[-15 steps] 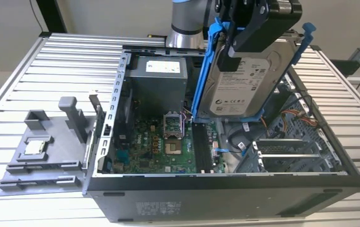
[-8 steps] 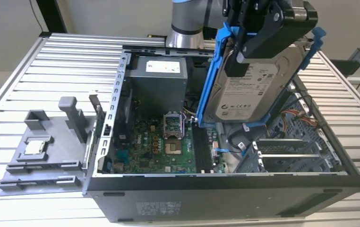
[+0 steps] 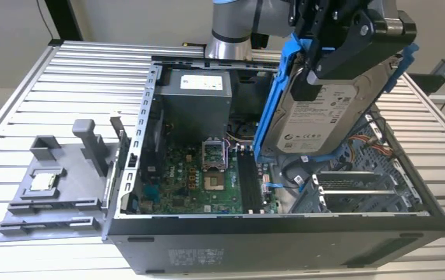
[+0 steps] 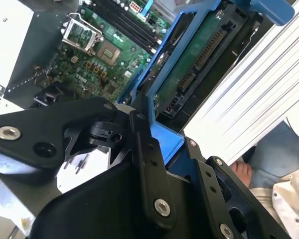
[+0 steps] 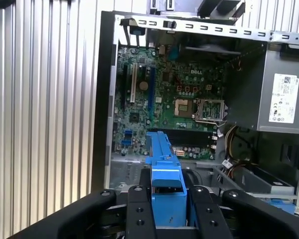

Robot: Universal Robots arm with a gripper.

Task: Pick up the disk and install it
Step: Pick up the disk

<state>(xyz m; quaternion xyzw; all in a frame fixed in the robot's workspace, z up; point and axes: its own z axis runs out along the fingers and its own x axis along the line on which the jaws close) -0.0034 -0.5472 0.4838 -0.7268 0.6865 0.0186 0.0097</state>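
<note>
The disk (image 3: 324,125), a silver-grey drive with a white label in a blue carrier rail, hangs tilted and nearly upright over the open computer case (image 3: 285,233), toward the exterior view's right. My gripper (image 3: 325,73) is shut on its upper end. In the second wrist view the disk (image 4: 194,59) shows its green circuit side and connector, with the black fingers (image 4: 145,164) clamped on the blue rail. The first wrist view looks down the blue rail (image 5: 163,164) between the gripper (image 5: 168,214) fingers, over the case's inside.
The case lies open with the motherboard (image 3: 207,175), the power supply (image 3: 199,93) and a metal drive cage (image 3: 355,189) at the right. A grey fixture (image 3: 59,186) holding a small square chip stands on the slatted table (image 3: 20,93). A person's hand (image 4: 241,172) is beside the table.
</note>
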